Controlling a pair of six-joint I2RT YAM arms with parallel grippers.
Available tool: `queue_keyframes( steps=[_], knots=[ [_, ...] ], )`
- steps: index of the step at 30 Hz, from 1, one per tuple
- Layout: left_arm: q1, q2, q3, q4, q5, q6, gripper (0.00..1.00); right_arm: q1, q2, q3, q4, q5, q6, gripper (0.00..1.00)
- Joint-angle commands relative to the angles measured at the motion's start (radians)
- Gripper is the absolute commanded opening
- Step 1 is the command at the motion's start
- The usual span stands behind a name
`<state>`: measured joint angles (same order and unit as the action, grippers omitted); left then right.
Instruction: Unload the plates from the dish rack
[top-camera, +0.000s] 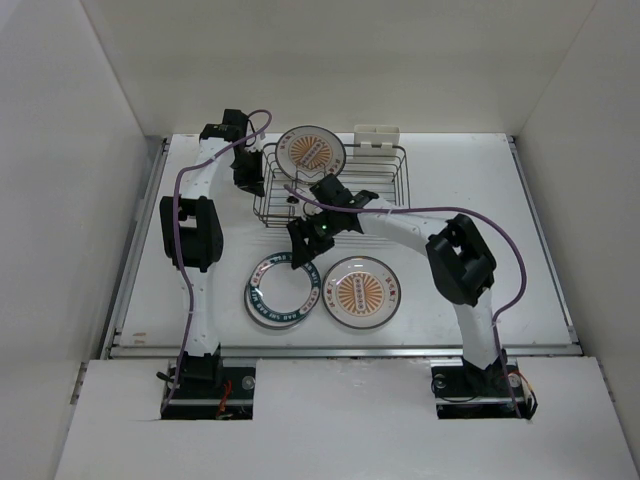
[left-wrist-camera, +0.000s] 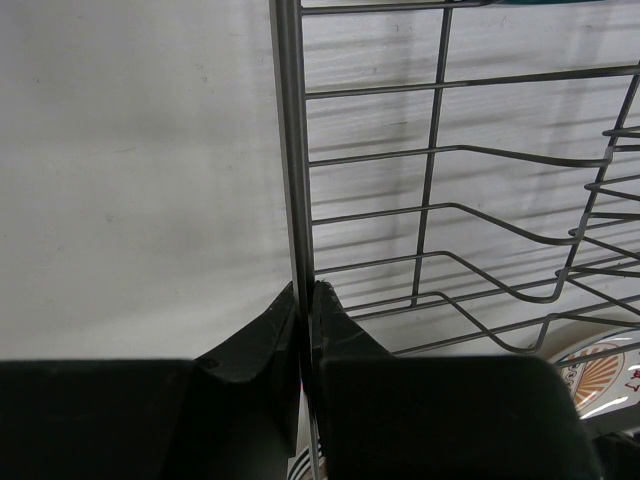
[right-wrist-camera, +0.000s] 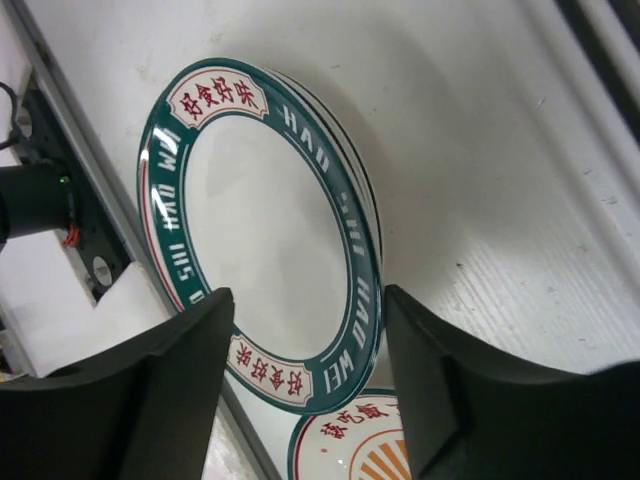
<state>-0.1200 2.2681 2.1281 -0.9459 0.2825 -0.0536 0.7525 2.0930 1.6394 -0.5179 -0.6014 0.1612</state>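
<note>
Three plates (top-camera: 283, 291) were out, one sunburst plate (top-camera: 311, 153) left in the dish rack (top-camera: 392, 186) (left gripper (left-wrist-camera: 303, 300) clamped its wire, right gripper (right-wrist-camera: 308, 312) spread wide).

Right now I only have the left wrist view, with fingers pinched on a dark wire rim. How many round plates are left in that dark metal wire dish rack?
Observer: One. A white plate with an orange sunburst centre stands tilted at the far left end of the dark wire dish rack.
Operator: Where are the unloaded ones?
Observer: On the white table in front of the rack. There is a teal-rimmed white plate, apparently stacked on another, and a second orange sunburst plate to its right.
Operator: And the other arm?
Observer: The right gripper hangs open over the teal-rimmed plate, holding nothing.
</note>
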Motion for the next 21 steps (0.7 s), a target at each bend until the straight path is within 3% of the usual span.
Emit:
queue_keyframes(
  steps=[1, 6, 11, 16, 21],
  knots=[
    [-0.015, -0.071, -0.016, -0.077, 0.021, 0.029, 0.0, 0.005, -0.086, 0.007, 0.01, 0.052, -0.008, 0.69],
    [-0.015, -0.071, -0.016, -0.077, 0.021, 0.038, 0.0, 0.005, -0.191, 0.026, 0.01, 0.115, -0.06, 0.93],
    [-0.015, -0.071, -0.016, -0.068, 0.021, 0.038, 0.0, 0.005, -0.137, 0.091, -0.079, 0.117, -0.097, 0.94],
    [-0.015, -0.071, -0.016, -0.068, 0.021, 0.047, 0.0, 0.005, -0.03, 0.068, -0.093, 0.028, -0.097, 0.87],
    [-0.015, -0.081, -0.016, -0.068, 0.021, 0.057, 0.0, 0.005, -0.094, 0.143, -0.062, 0.118, -0.083, 0.87]
  ],
)
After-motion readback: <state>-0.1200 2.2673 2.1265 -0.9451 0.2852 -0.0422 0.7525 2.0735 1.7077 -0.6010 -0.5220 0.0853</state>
